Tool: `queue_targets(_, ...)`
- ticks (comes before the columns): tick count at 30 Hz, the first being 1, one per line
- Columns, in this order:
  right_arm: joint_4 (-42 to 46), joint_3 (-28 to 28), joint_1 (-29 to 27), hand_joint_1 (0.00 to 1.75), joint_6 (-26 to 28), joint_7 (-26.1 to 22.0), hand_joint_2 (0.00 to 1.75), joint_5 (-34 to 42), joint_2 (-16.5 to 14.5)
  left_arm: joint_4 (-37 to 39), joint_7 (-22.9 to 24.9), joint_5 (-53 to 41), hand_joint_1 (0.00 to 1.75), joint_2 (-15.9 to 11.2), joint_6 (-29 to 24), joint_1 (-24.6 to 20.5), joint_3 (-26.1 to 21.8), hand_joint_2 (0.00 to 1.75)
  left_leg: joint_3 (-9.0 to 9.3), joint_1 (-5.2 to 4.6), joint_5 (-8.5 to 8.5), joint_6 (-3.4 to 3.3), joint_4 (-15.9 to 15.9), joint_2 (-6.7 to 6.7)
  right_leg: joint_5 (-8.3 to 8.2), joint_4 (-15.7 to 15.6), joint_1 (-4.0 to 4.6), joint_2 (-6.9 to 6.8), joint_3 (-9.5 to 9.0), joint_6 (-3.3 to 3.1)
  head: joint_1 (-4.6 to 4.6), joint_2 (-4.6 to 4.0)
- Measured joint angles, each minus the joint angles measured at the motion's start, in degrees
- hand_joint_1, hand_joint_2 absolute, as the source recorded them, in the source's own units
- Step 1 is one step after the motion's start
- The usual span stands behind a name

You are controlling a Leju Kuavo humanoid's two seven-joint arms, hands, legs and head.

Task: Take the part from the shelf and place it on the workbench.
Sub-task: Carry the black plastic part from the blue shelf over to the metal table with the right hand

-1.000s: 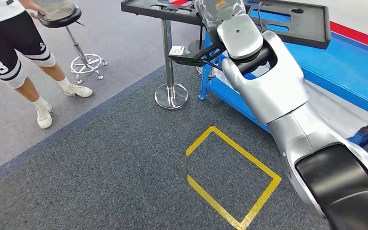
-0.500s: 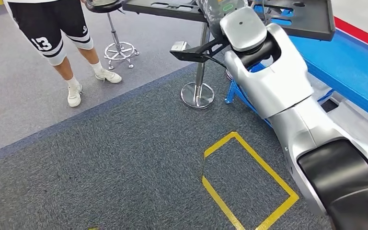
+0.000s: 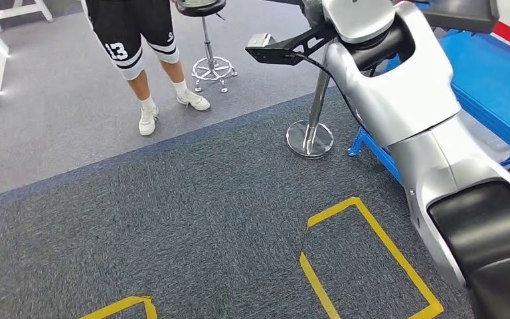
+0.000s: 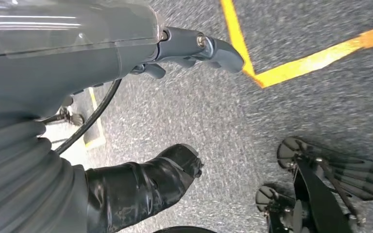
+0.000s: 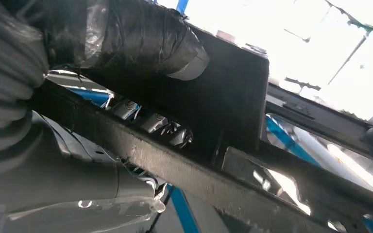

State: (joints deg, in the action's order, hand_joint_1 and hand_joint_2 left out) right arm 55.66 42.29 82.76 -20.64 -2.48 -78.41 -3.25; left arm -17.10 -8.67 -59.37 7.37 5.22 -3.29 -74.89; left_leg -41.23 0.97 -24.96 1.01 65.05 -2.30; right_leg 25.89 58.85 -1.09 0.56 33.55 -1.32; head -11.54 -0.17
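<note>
The part (image 5: 233, 97) is a flat black panel with cut-outs, and my right hand (image 5: 102, 43) grips its edge, with the taped thumb (image 5: 145, 39) pressing on its face. From the head camera a corner of the part (image 3: 463, 9) shows at the top right, above my raised right arm (image 3: 398, 93). The blue workbench (image 3: 505, 73) lies under and beyond it on the right. My left hand (image 4: 126, 63) hangs above the carpet, holding nothing, with its fingers (image 4: 209, 46) apart from the thumb (image 4: 145, 184).
A chrome-based stand (image 3: 310, 138) rises beside the workbench's blue leg. A person in black shorts (image 3: 133, 40) stands next to a stool (image 3: 206, 13) at the back. Yellow tape (image 3: 372, 266) marks a square on the dark carpet.
The whole view has swung to the left, so the stand, person and tape square sit further right in the picture. The right hand still holds the part high.
</note>
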Motion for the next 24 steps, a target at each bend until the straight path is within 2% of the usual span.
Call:
queue_targets(1, 0.0, 0.0, 0.1, 1.75, 0.0, -0.1, 1.75, 0.2, 0.1, 0.0, 0.1, 0.0, 0.00, 0.0, 0.0, 0.0, 0.0, 1.75, -1.64, 0.06, -1.88, 0.21, 3.9, 1.33, -0.04, 0.0, 0.08, -0.66, 0.04, -0.10, -0.04, 0.00)
queue_targets(2, 0.0, 0.0, 0.2, 1.75, 0.1, -0.1, 1.75, 0.3, 0.2, 0.1, 0.1, 0.0, 0.00, 0.0, 0.0, -0.1, 0.0, 1.75, -3.15, 0.15, -3.28, 0.34, 7.4, 1.85, -0.04, 0.0, 0.16, -1.39, 0.10, -0.12, -0.03, 0.00)
queue_targets(3, 0.0, 0.0, 0.2, 1.75, 0.1, -0.2, 1.75, 0.4, 0.3, 0.1, 0.2, 0.0, 0.00, 0.0, 0.0, -0.1, 0.0, 1.75, -3.98, 0.21, -3.86, 0.40, 9.5, 2.04, -0.03, 0.0, 0.22, -2.17, 0.15, -0.11, -0.03, 0.00)
queue_targets(4, 0.0, 0.0, 0.2, 1.75, 0.1, -0.2, 1.75, 0.5, 0.4, 0.1, 0.3, 0.0, 0.00, -0.1, -0.1, -0.1, -0.1, 1.75, -3.69, 0.23, -3.42, 0.39, 9.4, 2.14, -0.02, 0.1, 0.26, -2.94, 0.20, -0.09, -0.03, 0.00)
queue_targets(5, 0.0, 0.0, 0.2, 1.75, 0.1, -0.2, 1.75, 0.5, 0.4, 0.1, 0.4, 0.0, 0.00, -0.1, -0.1, -0.1, -0.1, 1.75, -2.24, 0.22, -2.12, 0.30, 7.0, 2.38, 0.02, 0.1, 0.30, -3.67, 0.21, -0.05, -0.03, 0.00)
queue_targets(6, 0.0, 0.0, 0.2, 1.75, 0.2, -0.3, 1.75, 0.6, 0.5, 0.1, 0.4, -0.1, 0.00, -0.2, -0.1, -0.1, -0.1, 1.75, 0.10, 0.13, -0.43, 0.10, 3.1, 3.17, 0.07, 0.1, 0.36, -4.34, 0.15, 0.04, -0.03, 0.00)
queue_targets(7, 0.0, 0.0, 0.3, 1.75, 0.2, -0.4, 1.75, 0.6, 0.5, 0.1, 0.5, -0.1, 0.00, -0.2, -0.2, -0.1, -0.1, 1.75, 2.46, -0.22, 0.66, -0.20, -0.9, 4.65, 0.16, 0.1, 0.52, -4.96, 0.10, 0.19, -0.03, 0.00)
queue_targets(8, 0.0, 0.0, 0.5, 1.75, 0.2, -0.5, 1.75, 0.7, 0.6, 0.1, 0.6, -0.1, 0.00, -0.3, -0.2, -0.1, -0.1, 1.75, 4.12, -0.57, 1.34, -0.65, -4.0, 5.78, 0.24, 0.1, 0.69, -5.50, 0.08, 0.38, -0.03, 0.00)
queue_targets(9, 0.0, 0.0, 0.6, 1.75, 0.2, -0.7, 1.75, 0.8, 0.7, 0.1, 0.7, -0.1, 0.00, -0.3, -0.3, -0.2, -0.2, 1.75, 4.94, -0.92, 1.52, -1.10, -5.8, 6.54, 0.30, 0.1, 0.88, -6.10, 0.06, 0.60, -0.03, 0.00)
queue_targets(10, 0.0, 0.0, 0.7, 1.75, 0.2, -0.8, 1.75, 1.0, 0.8, 0.1, 0.8, -0.2, 0.00, -0.3, -0.4, -0.2, -0.2, 1.75, 4.99, -1.20, 1.32, -1.51, -6.3, 6.57, 0.35, 0.1, 1.04, -6.74, 0.05, 0.84, -0.03, 0.00)
queue_targets(11, 0.0, 0.0, 0.7, 1.75, 0.2, -0.8, 1.75, 1.1, 0.8, 0.1, 0.9, -0.2, 0.00, -0.4, -0.4, -0.2, -0.3, 1.75, 4.83, -1.18, 1.51, -1.92, -6.4, 5.70, 0.41, 0.1, 1.12, -7.44, -0.05, 1.11, -0.03, 0.00)
queue_targets(12, 0.0, 0.0, 0.7, 1.75, 0.2, -0.8, 1.75, 1.2, 0.8, 0.1, 0.9, -0.2, 0.00, -0.4, -0.5, -0.2, -0.4, 1.75, 4.85, -1.05, 1.69, -2.24, -6.6, 4.97, 0.68, 0.2, 1.06, -7.43, -0.14, 1.42, -0.02, 0.00)
queue_targets(13, 0.0, 0.0, 0.7, 1.75, 0.2, -0.8, 1.75, 1.3, 0.9, 0.1, 0.9, -0.2, 0.00, -0.4, -0.5, -0.2, -0.4, 1.75, 4.94, -0.91, 1.89, -2.59, -6.9, 4.31, 1.33, 0.9, 0.95, -6.42, 0.02, 1.71, -0.02, 0.00)
queue_targets(14, 0.0, 0.0, 0.8, 1.75, 0.2, -0.7, 1.75, 1.3, 1.0, 0.1, 1.0, -0.2, 0.00, -0.4, -0.5, -0.3, -0.5, 1.75, 5.02, -0.76, 2.11, -2.95, -7.1, 3.70, 2.57, 2.7, 0.80, -4.84, 0.73, 1.95, -0.01, 0.00)
queue_targets(16, 0.0, 0.0, 0.8, 1.75, 0.2, -0.7, 1.75, 1.5, 1.1, 0.1, 1.0, -0.3, 0.00, -0.4, -0.5, -0.4, -0.6, 1.75, 4.94, -0.67, 2.38, -3.46, -7.3, 2.49, 6.19, 9.5, 0.56, -1.53, 3.90, 2.21, -0.01, 0.00)
queue_targets(17, -0.1, 0.0, 0.7, 1.75, 0.2, -0.7, 1.75, 1.6, 1.2, 0.1, 1.0, -0.3, 0.00, -0.5, -0.5, -0.4, -0.7, 1.75, 4.82, -0.70, 2.45, -3.59, -7.3, 1.77, 7.68, 13.3, 0.51, -0.93, 5.78, 2.30, -0.01, 0.00)
queue_targets(18, -0.1, 0.0, 0.6, 1.75, 0.1, -0.7, 1.75, 1.6, 1.3, 0.1, 1.1, -0.3, 0.00, -0.5, -0.6, -0.4, -0.7, 1.75, 4.73, -0.71, 2.48, -3.65, -7.2, 0.95, 8.24, 15.8, 0.48, -0.72, 7.09, 2.39, -0.01, 0.00)
queue_targets(19, -0.1, 0.0, 0.5, 1.75, 0.1, -0.8, 1.75, 1.7, 1.4, 0.1, 1.2, -0.3, 0.00, -0.5, -0.6, -0.4, -0.8, 1.75, 4.67, -0.72, 2.49, -3.66, -7.1, 0.09, 7.68, 16.4, 0.41, -0.65, 7.49, 2.43, -0.01, 0.00)
queue_targets(20, -0.1, 0.0, 0.4, 1.75, 0.1, -0.8, 1.75, 1.8, 1.5, 0.1, 1.4, -0.3, 0.00, -0.5, -0.7, -0.4, -0.9, 1.75, 4.64, -0.72, 2.47, -3.63, -6.9, -0.83, 6.01, 14.6, 0.36, -0.50, 6.74, 2.37, -0.01, 0.00)
queue_targets(21, -0.1, 0.0, 0.4, 1.75, 0.2, -0.8, 1.75, 1.8, 1.5, 0.1, 1.6, -0.3, 0.00, -0.5, -0.7, -0.4, -0.9, 1.75, 4.64, -0.72, 2.42, -3.55, -6.7, -1.70, 3.70, 11.1, 0.29, 0.13, 5.18, 2.20, -0.01, 0.00)
queue_targets(22, -0.1, 0.0, 0.5, 1.75, 0.2, -0.9, 1.75, 1.9, 1.6, 0.1, 1.8, -0.3, 0.00, -0.5, -0.8, -0.3, -1.0, 1.75, 4.54, -0.73, 2.36, -3.41, -6.5, -2.46, 1.85, 7.3, 0.19, 1.50, 3.48, 1.90, -0.01, 0.00)
queue_targets(23, 0.0, 0.0, 0.5, 1.75, 0.2, -0.9, 1.75, 2.1, 1.7, 0.2, 2.0, -0.3, 0.00, -0.4, -0.8, -0.3, -1.0, 1.75, 4.33, -0.70, 2.34, -3.21, -6.2, -3.20, 0.60, 3.9, 0.11, 2.77, 2.04, 1.67, -0.01, 0.00)
queue_targets(24, 0.0, 0.0, 0.6, 1.75, 0.2, -0.9, 1.75, 2.2, 1.7, 0.2, 2.1, -0.3, 0.00, -0.4, -0.9, -0.3, -1.0, 1.75, 4.03, -0.57, 2.40, -2.92, -6.1, -3.78, 0.11, 1.9, 0.13, 3.75, 1.25, 1.49, -0.02, 0.00)
